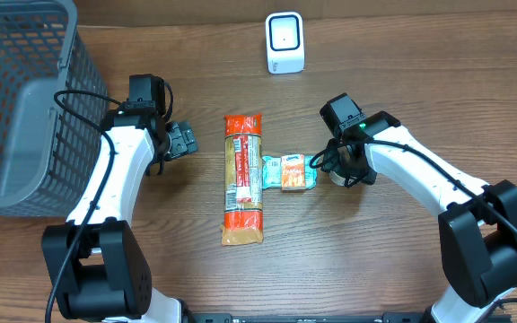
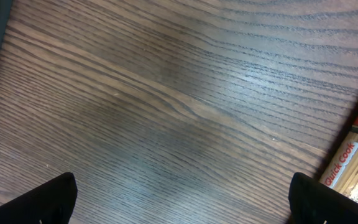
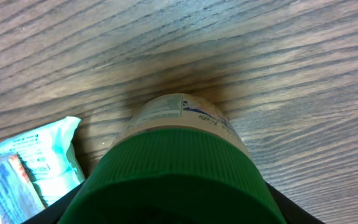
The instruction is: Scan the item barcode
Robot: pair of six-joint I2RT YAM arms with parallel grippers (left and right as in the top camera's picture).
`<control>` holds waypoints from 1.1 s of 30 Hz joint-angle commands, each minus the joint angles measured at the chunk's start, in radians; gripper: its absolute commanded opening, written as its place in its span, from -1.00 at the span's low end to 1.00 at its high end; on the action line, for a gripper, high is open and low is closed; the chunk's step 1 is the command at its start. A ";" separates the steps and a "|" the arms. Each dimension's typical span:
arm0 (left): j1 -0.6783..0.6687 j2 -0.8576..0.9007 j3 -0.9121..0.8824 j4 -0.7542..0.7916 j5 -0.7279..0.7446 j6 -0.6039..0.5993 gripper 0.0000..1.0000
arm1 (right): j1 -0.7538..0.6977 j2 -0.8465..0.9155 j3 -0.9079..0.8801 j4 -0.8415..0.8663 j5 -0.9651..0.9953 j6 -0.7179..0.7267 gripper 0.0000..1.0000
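The left hand hangs over bare counter with its 2 fingers spread wide, holding nothing, beside a grey mesh basket. The right hand is down around a bottle with a green ribbed cap and a white label, standing on the counter just right of a small snack packet. Whether its fingers already press the bottle I cannot tell. A long pasta packet lies left of the snack packet, touching it. A white scanner stands at the far edge, well apart from the bottle.
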State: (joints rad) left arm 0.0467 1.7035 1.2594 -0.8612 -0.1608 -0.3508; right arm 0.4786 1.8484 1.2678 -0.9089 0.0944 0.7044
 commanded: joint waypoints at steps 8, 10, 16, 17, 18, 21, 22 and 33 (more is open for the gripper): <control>-0.001 -0.020 0.011 0.002 0.001 0.014 1.00 | 0.003 -0.027 0.022 -0.031 0.036 -0.113 -0.24; -0.001 -0.020 0.011 0.002 0.001 0.014 0.99 | 0.003 -0.058 0.050 -0.060 0.059 -0.134 -0.31; 0.000 -0.020 0.011 0.002 0.001 0.014 1.00 | -0.003 -0.194 0.090 -0.081 0.015 -0.218 -0.56; 0.000 -0.020 0.011 0.002 0.001 0.014 0.99 | -0.003 -0.217 0.090 -0.082 -0.013 -0.263 -0.58; 0.000 -0.020 0.011 0.002 0.001 0.014 1.00 | -0.003 -0.224 0.090 -0.084 -0.027 -0.283 -0.58; 0.000 -0.020 0.011 0.002 0.001 0.014 0.99 | -0.003 -0.231 0.090 -0.093 -0.064 -0.327 -0.66; 0.000 -0.020 0.011 0.002 0.001 0.014 0.99 | -0.003 -0.231 0.090 -0.096 -0.074 -0.340 -0.79; -0.001 -0.020 0.011 0.002 0.001 0.014 1.00 | -0.003 -0.200 0.317 -0.180 -0.119 -0.400 -0.93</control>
State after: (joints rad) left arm 0.0467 1.7035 1.2594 -0.8608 -0.1612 -0.3508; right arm 0.4782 1.6424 1.4498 -1.0821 0.0025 0.3416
